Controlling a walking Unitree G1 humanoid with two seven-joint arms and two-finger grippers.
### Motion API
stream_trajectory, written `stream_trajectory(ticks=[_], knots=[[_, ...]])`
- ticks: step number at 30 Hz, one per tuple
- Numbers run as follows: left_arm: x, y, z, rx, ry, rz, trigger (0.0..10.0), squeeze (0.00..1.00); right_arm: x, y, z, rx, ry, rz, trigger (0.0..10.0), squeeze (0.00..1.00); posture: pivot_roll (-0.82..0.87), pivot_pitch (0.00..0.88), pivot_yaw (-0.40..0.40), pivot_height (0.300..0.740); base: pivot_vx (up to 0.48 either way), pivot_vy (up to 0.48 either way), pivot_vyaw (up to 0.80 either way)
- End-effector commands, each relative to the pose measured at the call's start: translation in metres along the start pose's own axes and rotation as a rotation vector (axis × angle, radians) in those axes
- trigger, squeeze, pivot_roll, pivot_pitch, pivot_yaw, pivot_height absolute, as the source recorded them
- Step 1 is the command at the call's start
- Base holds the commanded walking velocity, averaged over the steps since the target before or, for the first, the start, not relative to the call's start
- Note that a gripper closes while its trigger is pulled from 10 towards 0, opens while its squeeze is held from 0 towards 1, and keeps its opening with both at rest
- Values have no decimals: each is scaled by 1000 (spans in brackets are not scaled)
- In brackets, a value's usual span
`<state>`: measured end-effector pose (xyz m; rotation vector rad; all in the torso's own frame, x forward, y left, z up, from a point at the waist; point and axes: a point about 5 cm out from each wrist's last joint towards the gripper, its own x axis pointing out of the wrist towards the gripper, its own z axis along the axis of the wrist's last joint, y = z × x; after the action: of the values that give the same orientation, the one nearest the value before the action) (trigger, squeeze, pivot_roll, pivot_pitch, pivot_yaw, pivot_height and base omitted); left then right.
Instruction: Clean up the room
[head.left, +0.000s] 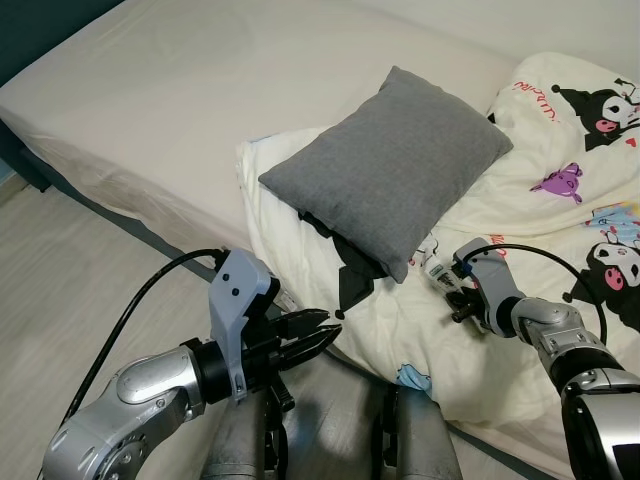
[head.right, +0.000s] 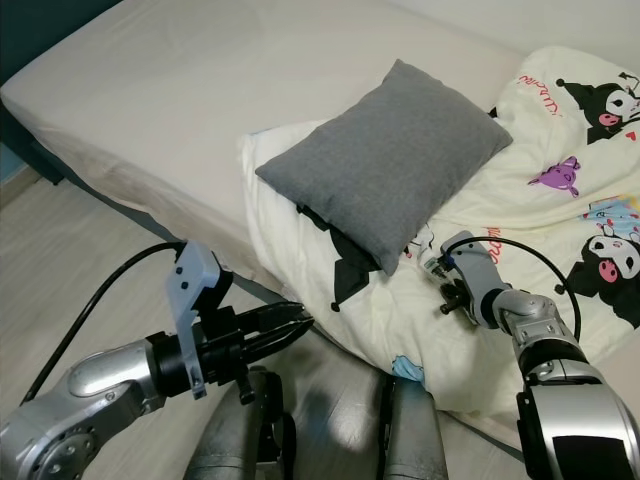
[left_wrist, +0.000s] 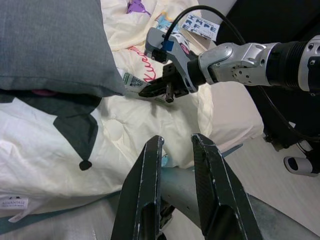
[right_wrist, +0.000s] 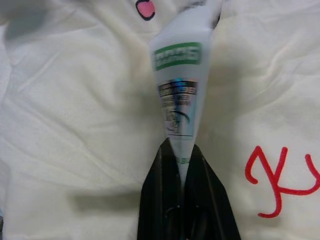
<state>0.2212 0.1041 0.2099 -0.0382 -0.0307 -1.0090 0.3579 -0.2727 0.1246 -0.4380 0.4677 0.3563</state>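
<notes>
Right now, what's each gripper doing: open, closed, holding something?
Left gripper: open, holding nothing, off the bed's edge.
Right gripper: closed on a white label with green print on the cream cartoon-print quilt.

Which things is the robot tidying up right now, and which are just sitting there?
Being tidied:
- white wrapper, pinched by the right gripper

Just sitting there:
- cartoon blanket
- grey pillow
- bed
- left gripper, idle

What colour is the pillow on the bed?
Plain grey; the pillow shows best in the left eye view.
</notes>
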Motion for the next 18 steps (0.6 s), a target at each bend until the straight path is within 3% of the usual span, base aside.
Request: stream_trajectory(ticks=[1, 11, 12, 13, 14, 15, 16, 17, 18], knots=[[1, -2, -4, -17, 6, -6, 10000, 0, -2, 0, -10, 9, 44, -1, 0, 0, 280, 407, 17, 621, 0, 0, 0], [6, 15, -13, 6, 18, 86, 10000, 0, -3, -6, 4, 34, -31, -5, 0, 0, 196, 347, -13, 621, 0, 0, 0], [6, 28, -22, 22, 63, 188, 10000, 0, -2, -6, 13, 48, -76, 3, 431, 0, 170, 318, -18, 621, 0, 0, 0], [4, 43, -33, 42, 125, 311, 10000, 0, 0, -4, 26, 74, -139, 10, 3490, 0, 129, 283, -30, 621, 0, 0, 0], [4, 43, -33, 42, 125, 311, 10000, 0, 0, -4, 26, 74, -139, 10, 3490, 0, 129, 283, -30, 621, 0, 0, 0], [0, 58, -44, 40, 160, 438, 10000, 0, 3, -4, 40, 124, -212, -23, 10000, 0, 104, 255, -36, 621, 0, 0, 0], [-6, 72, -53, 43, 192, 562, 10000, 0, 5, -2, 52, 181, -287, -38, 10000, 0, 91, 235, -42, 621, 0, 0, 0], [-6, 72, -53, 43, 192, 562, 10000, 0, 5, -2, 52, 181, -287, -38, 10000, 0, 91, 235, -42, 621, 0, 0, 0], [-10, 81, -63, 24, 220, 658, 10000, 0, 9, 3, 58, 242, -333, -65, 10000, 0, 78, 214, -50, 621, 0, 0, 0]])
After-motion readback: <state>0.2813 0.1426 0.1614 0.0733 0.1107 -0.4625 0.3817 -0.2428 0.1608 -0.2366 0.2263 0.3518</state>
